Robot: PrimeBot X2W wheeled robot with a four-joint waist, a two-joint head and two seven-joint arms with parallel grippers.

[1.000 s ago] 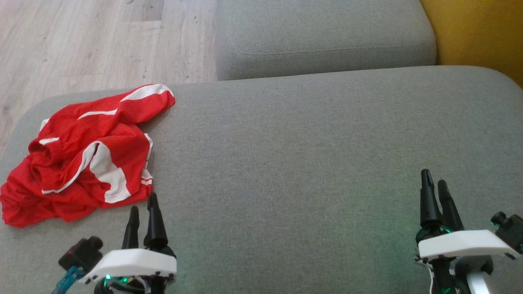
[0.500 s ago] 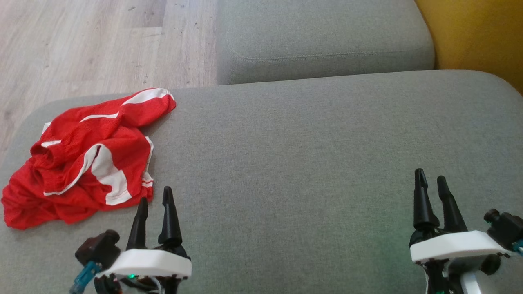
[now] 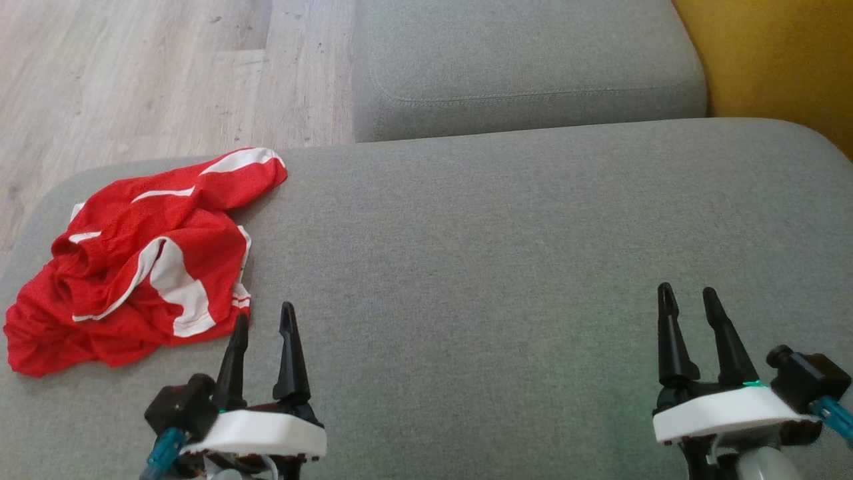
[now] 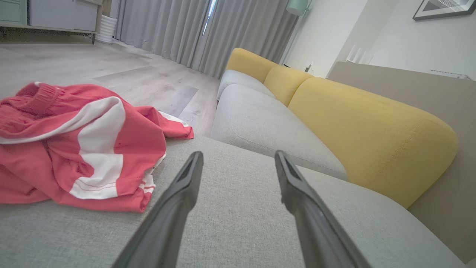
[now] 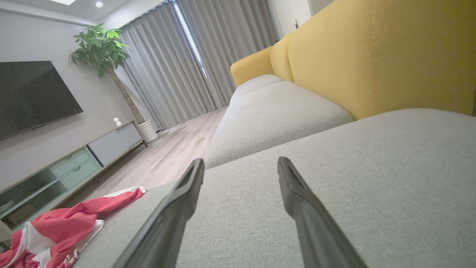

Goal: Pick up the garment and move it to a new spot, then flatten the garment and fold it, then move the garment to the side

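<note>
A: Which step?
B: First one, pickup not begun. The garment (image 3: 133, 260) lies crumpled at the left end of the grey seat cushion (image 3: 500, 267), nothing touching it.
A: Tools?
B: Both empty. The left tool (image 3: 264, 313) is at the cushion's near edge, just beside the cloth's hem, fingers fully spread. The right tool (image 3: 686, 291) is near the cushion's right end, spread about the same.
A: Next?
B: My guess: left tool goes over a raised fold, drops, pinches. Thin fabric, so it may slip.

One garment (image 3: 140, 260), two grippers (image 3: 264, 313) (image 3: 686, 289) (fingers apart), two grey cushions (image 3: 500, 233) (image 3: 526, 60)
</note>
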